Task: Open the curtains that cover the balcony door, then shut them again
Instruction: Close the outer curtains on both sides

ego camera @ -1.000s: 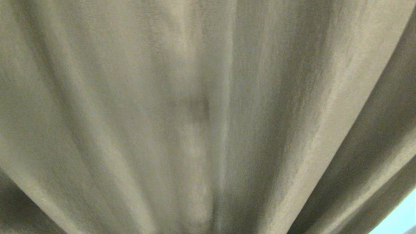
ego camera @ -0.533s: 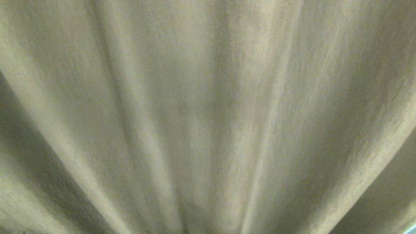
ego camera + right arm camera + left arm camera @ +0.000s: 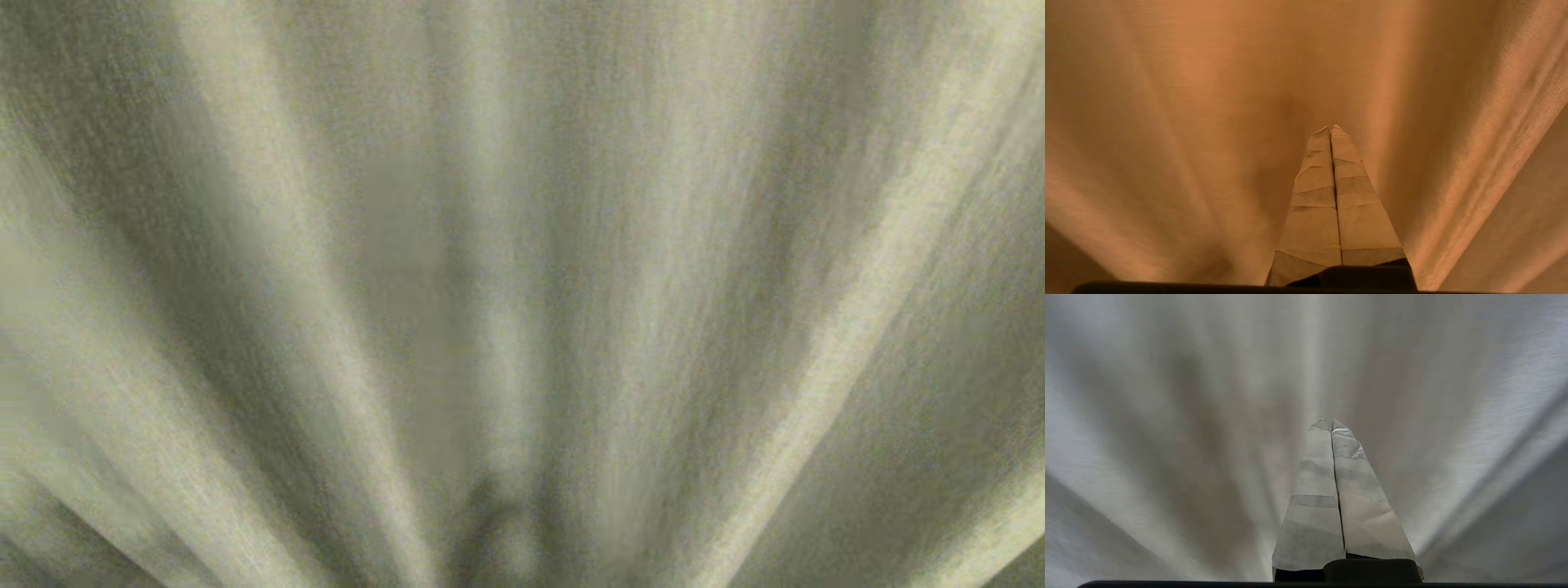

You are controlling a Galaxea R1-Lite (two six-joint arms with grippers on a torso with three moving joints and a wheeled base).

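Facing curtains (image 3: 1167,396) — jaws closed, empty

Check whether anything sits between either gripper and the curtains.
Nothing visible does. The left gripper and right gripper, both shut and empty, point straight at the curtains, with only pleated fabric beyond their tips.

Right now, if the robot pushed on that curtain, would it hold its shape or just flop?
The curtain would probably flop and give way: it hangs in long soft pleats. Its woven surface looks matte, so likely not slippery. Both the left end effector and the right end effector are shut and holding nothing, so a push would likely just dent the folds.
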